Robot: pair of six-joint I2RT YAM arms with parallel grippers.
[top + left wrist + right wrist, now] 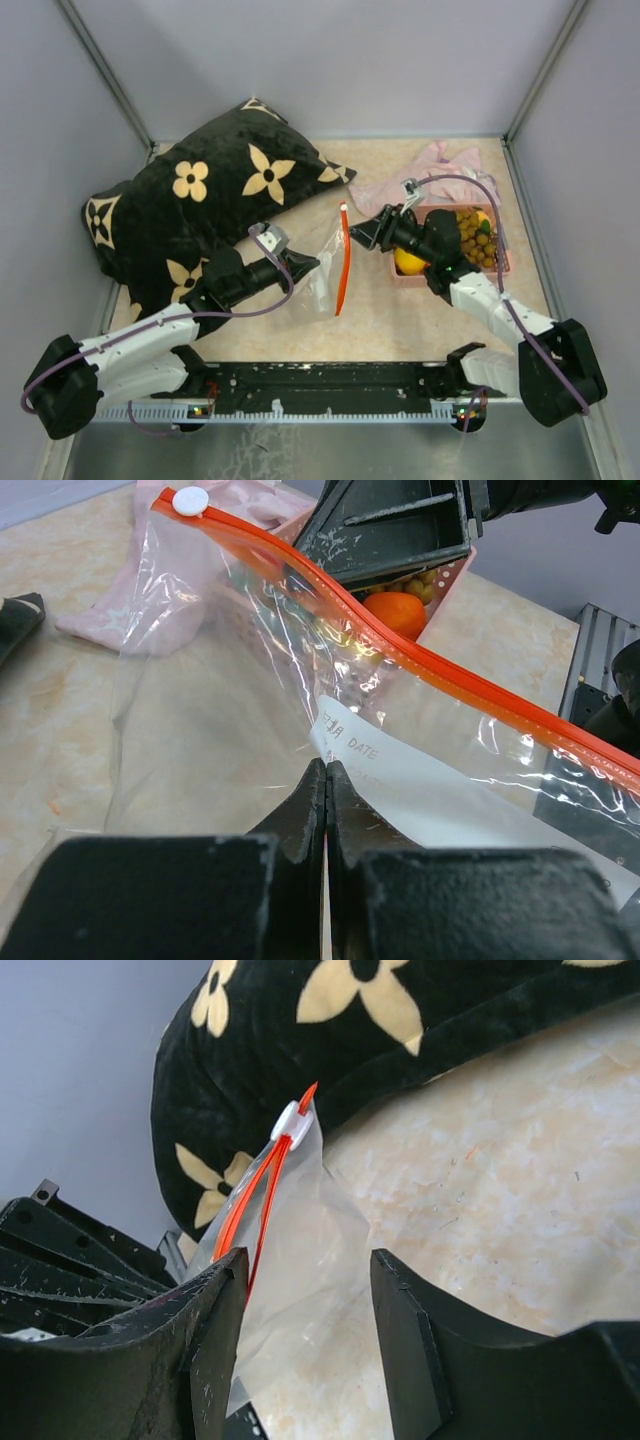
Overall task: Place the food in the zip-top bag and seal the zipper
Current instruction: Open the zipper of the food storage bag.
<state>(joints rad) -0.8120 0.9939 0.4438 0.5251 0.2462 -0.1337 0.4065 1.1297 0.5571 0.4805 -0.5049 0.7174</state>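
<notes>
The table (400, 335) has a beige stone-like top, and grey walls close it on three sides. A black pillow (200, 200) with cream flowers lies at the back left, and a pale pink cloth (440, 165) lies at the back right.

The clear bag (325, 275) is in the middle of the table, between the two arms. Its orange zipper (342, 265) runs from near to far in the top view, with a white slider (343, 207) at the far end. The left pincer (305, 265) is closed on the plastic of the bag. In the left wrist view its fingers (300, 815) press together on the sheet just below a white label (400, 770), well under the zipper.

The right pincer (362, 235) is near the far end of the zipper, and its fingers are wide apart. In the right wrist view the zipper passes just beside one finger (215, 1310). I cannot tell if it touches.

The food is not in the bag. It lies in a pink basket (410, 281) at the right, under the right arm: a yellow lemon (408, 262), a brownish-green bunch of grapes (473, 235) and an orange fruit (483, 217).
</notes>
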